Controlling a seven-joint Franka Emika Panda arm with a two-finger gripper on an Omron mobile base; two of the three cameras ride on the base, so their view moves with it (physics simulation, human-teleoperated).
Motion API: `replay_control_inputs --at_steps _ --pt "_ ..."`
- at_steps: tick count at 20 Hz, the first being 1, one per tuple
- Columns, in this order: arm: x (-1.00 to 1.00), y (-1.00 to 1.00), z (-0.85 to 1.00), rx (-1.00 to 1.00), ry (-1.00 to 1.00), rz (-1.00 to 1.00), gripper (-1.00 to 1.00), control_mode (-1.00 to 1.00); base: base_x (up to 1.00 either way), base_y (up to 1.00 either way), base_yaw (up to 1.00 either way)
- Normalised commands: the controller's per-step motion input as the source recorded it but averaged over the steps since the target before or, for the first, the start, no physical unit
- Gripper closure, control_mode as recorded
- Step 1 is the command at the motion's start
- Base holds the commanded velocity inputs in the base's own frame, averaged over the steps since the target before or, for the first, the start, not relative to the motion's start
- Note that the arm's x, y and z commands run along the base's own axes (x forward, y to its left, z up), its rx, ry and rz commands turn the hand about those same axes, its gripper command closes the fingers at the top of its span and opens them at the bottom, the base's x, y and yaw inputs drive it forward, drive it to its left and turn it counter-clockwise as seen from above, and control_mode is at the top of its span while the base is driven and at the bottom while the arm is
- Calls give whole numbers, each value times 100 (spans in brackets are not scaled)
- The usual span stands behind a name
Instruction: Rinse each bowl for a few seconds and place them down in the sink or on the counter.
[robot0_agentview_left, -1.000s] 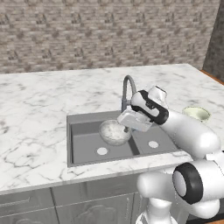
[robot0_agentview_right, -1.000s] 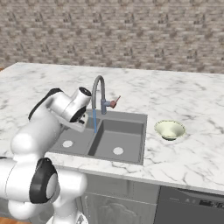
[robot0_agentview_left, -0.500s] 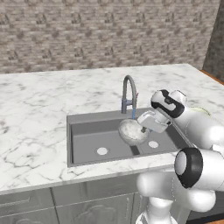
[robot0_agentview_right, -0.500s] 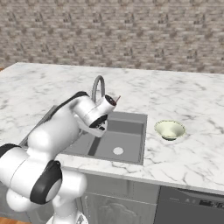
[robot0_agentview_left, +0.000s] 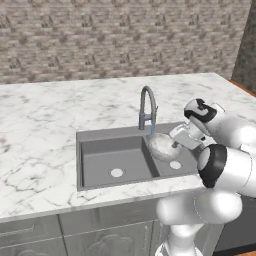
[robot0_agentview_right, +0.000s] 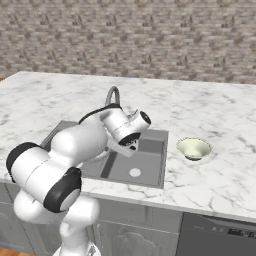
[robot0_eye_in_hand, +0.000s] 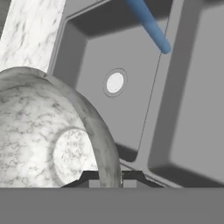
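The gripper (robot0_eye_in_hand: 106, 177) pinches the rim of the stone-grey bowl (robot0_agentview_left: 163, 146) above the sink's (robot0_agentview_left: 100, 137) right basin, beside the faucet's stream, while the cream-green bowl (robot0_agentview_right: 194, 148) sits on the desk (robot0_agentview_right: 220, 120) at the sink's three o'clock.

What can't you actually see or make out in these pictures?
- Right base view: the stone bowl is hidden behind the arm.
- Left base view: the cream bowl is hidden behind the arm.
- Hand view: the hand's fingertips are mostly cut off; the stone bowl's left side leaves the frame.
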Motion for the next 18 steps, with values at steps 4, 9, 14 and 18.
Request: replay_control_inputs --at_steps 4,9,14,18 --pt "32 -31 0 2 0 0 100 -100 0 0 0" --pt "47 -5 -6 0 0 0 100 -100 0 0 0" --pt "40 0 -16 0 0 0 100 -100 0 0 0" --pt "29 0 -11 0 0 0 100 -100 0 0 0"
